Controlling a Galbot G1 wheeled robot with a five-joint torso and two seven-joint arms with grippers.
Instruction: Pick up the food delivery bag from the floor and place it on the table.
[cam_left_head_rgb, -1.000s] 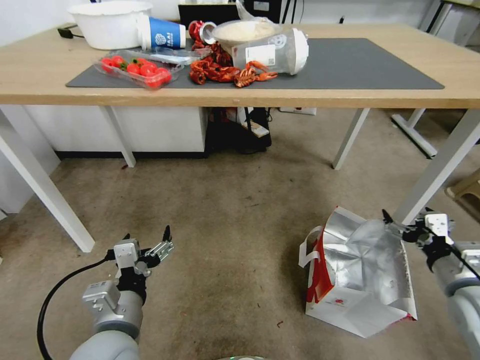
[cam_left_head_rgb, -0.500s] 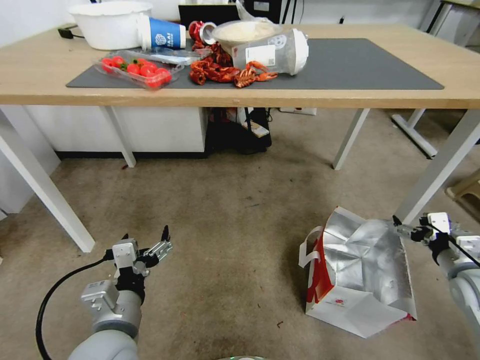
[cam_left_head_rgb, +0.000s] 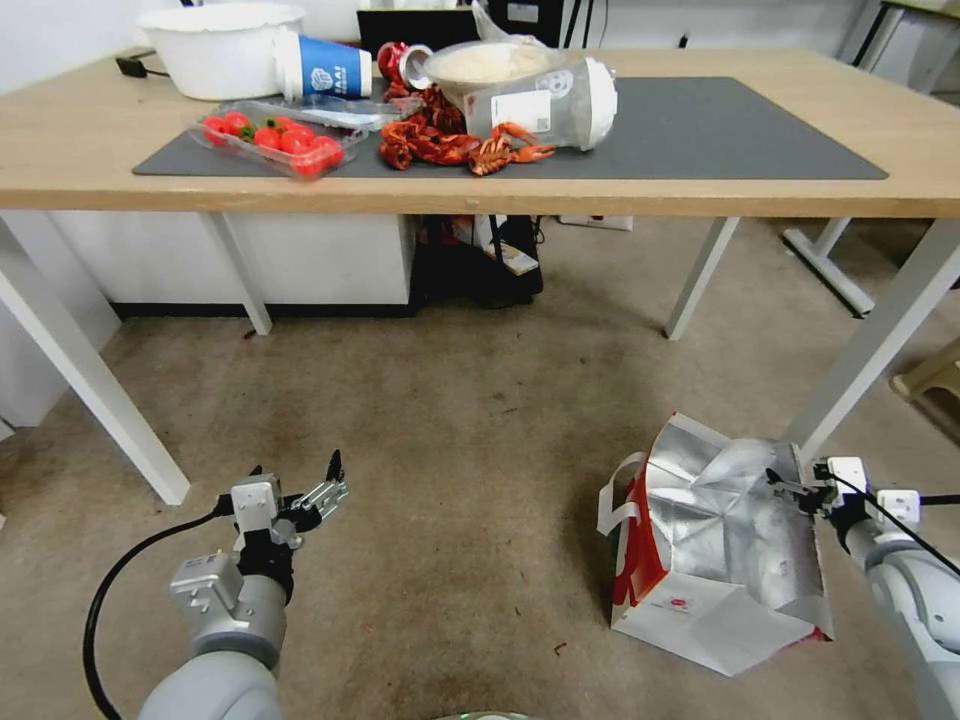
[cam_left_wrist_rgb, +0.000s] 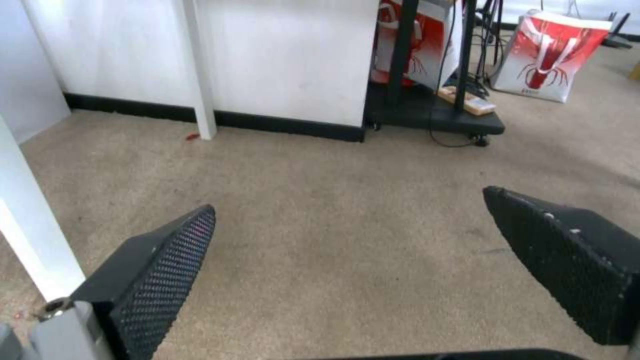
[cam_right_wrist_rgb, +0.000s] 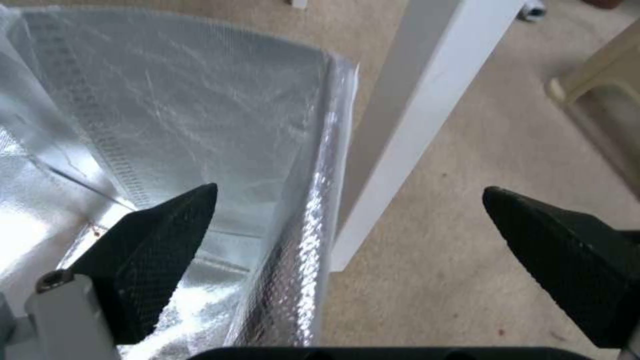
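Note:
The food delivery bag (cam_left_head_rgb: 720, 540) stands open on the floor (cam_left_head_rgb: 470, 420) at the right, showing its silver foil lining, a red side panel and white handles. My right gripper (cam_left_head_rgb: 785, 487) is open at the bag's far right rim. In the right wrist view the right gripper (cam_right_wrist_rgb: 350, 190) straddles the foil rim (cam_right_wrist_rgb: 320, 200), one finger inside the bag and the other outside by a white table leg (cam_right_wrist_rgb: 427, 100). My left gripper (cam_left_head_rgb: 300, 492) hovers open and empty over bare floor at the lower left, and the left wrist view shows it (cam_left_wrist_rgb: 348, 199) above the carpet. The table (cam_left_head_rgb: 700, 195) spans the top.
On the table lie a tomato tray (cam_left_head_rgb: 270, 135), crayfish (cam_left_head_rgb: 450, 140), cups and a white bowl (cam_left_head_rgb: 215, 45), mostly on its left half. White table legs (cam_left_head_rgb: 870, 340) stand close to the bag. Another red-and-white bag (cam_left_wrist_rgb: 553, 55) leans under the table.
My right gripper has come down and slightly left to the bag's right rim. The left arm has barely shifted, and the bag stays in place.

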